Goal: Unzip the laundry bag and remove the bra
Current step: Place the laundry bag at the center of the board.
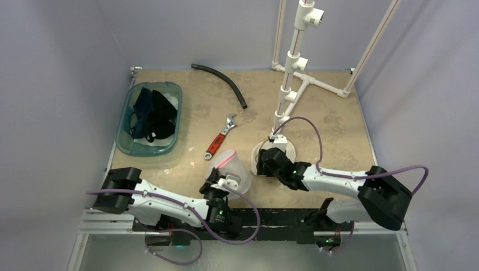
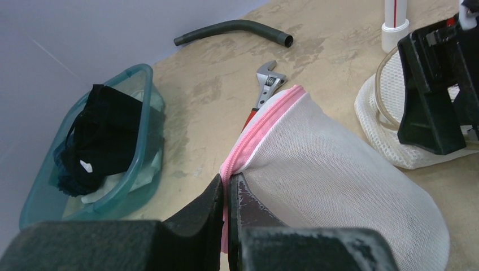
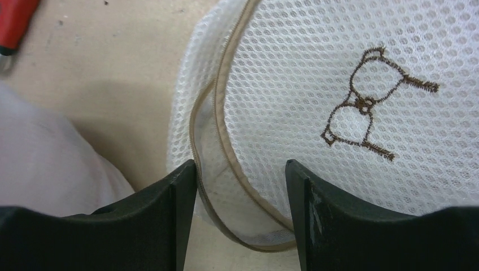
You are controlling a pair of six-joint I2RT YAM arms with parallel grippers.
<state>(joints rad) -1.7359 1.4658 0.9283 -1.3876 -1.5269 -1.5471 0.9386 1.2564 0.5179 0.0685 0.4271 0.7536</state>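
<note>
Pinching the pink zipper (image 2: 260, 130) of a white mesh laundry bag (image 2: 339, 169), the left gripper (image 2: 227, 189) sat clamped tight at lower centre of the overhead frame. The right wrist camera showed the right gripper (image 3: 241, 169), jaws partly spread and holding nothing, straddling the tan-piped rim of a round mesh pouch (image 3: 339, 51) stitched with a brown bra emblem (image 3: 367, 107). Bare table (image 1: 327, 113) lay at right. A wrench (image 1: 220, 137), hose (image 1: 226, 79) and teal bin (image 1: 147, 151) crowded the left.

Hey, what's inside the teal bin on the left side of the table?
Dark clothing is piled in the teal bin, lying over some white fabric. Whatever lies beneath that pile is covered.
</note>
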